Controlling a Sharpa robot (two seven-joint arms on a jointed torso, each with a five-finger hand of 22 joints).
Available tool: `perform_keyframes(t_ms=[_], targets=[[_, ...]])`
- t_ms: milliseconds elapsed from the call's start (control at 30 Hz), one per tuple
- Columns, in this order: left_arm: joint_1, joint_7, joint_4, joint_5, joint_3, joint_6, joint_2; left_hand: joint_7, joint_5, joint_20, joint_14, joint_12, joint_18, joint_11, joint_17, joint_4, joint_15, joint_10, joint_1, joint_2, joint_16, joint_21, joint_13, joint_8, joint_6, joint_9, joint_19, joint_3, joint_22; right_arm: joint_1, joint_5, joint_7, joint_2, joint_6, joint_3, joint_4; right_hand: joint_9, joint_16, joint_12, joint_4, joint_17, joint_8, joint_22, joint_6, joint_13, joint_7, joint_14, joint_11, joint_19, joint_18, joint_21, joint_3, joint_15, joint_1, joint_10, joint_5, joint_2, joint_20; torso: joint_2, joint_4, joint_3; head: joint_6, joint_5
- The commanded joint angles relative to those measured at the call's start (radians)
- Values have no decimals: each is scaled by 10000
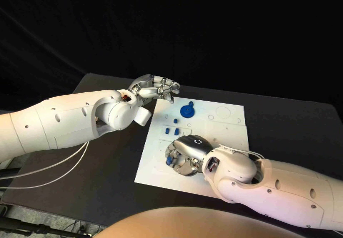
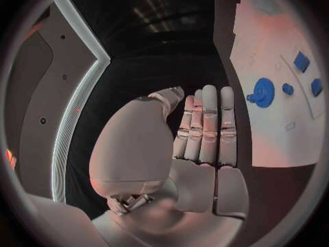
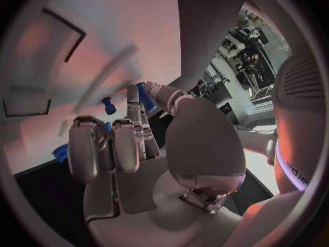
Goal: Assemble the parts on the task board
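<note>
Right now your working hand is the right hand point(image 1: 187, 154), which is held well above the near part of the task board point(image 1: 161, 171), fingers pointed down onto a small blue part point(image 1: 170, 161) at their tips. In the right wrist view a blue piece point(image 3: 142, 95) shows between the fingertips point(image 3: 132, 93), so it looks pinched there, though the fingers hide too much of it for you to be sure of the grip. Two short blue pegs point(image 1: 171, 131) stand on the board just beyond that hand, toward the board's far edge, and the round blue gear point(image 1: 187, 110) lies farther on again, near the far edge.

Your left hand point(image 1: 153, 89) hovers off the board's far left corner, holding nothing; its wrist view shows the fingers point(image 2: 209, 126) straight and side by side, with the gear point(image 2: 263, 91) well to one side of them.

So the part is at the right hand's fingertips, and the right hand is far nearer to it. The gear, by contrast, lies closer to the left hand. I'd judge the part's long axis to be roughly upright, but you cannot confirm that here.
</note>
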Motion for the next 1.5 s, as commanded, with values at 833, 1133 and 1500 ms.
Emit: perform_keyframes(t_ms=[833,1133,1500], targets=[[3,32,-58,50,-24,244,0,30,41,40,2,-40,107,0,-7,-97,65,-80,-73,12,-78,-61,27,14,-81,18,16,31,-30,1248,6478,539,-4536,-1786,135,1661,388,196,4672,2419,269,1468,2206,-267,4749,-225,489,-222,454,-214,213,-4083,-229,412,-828,54,351,-166,-177,-183,-16,302,-1161],[-12,25,-96,51,-52,285,-15,30,41,40,2,-40,107,0,-7,-97,65,-80,-73,12,-78,-61,27,14,-81,18,16,31,-30,1055,5002,-494,-6113,-1194,11,2229,642,945,9781,2701,1604,1895,2520,-195,8909,-348,751,-330,887,-448,1359,-5464,-277,351,461,3,740,-249,-266,-331,2,238,-1416],[-28,22,-77,51,-68,294,-72,31,39,41,2,-37,107,2,-7,-101,66,-80,-84,13,-80,-65,31,19,-80,21,17,31,-35,474,3773,-1612,-6043,-1172,-43,2499,673,1188,11156,2734,2092,2041,2627,-34,10062,-407,838,-373,1036,-531,1733,-6412,-303,-278,956,364,704,-262,-274,-325,-22,220,-1557]])
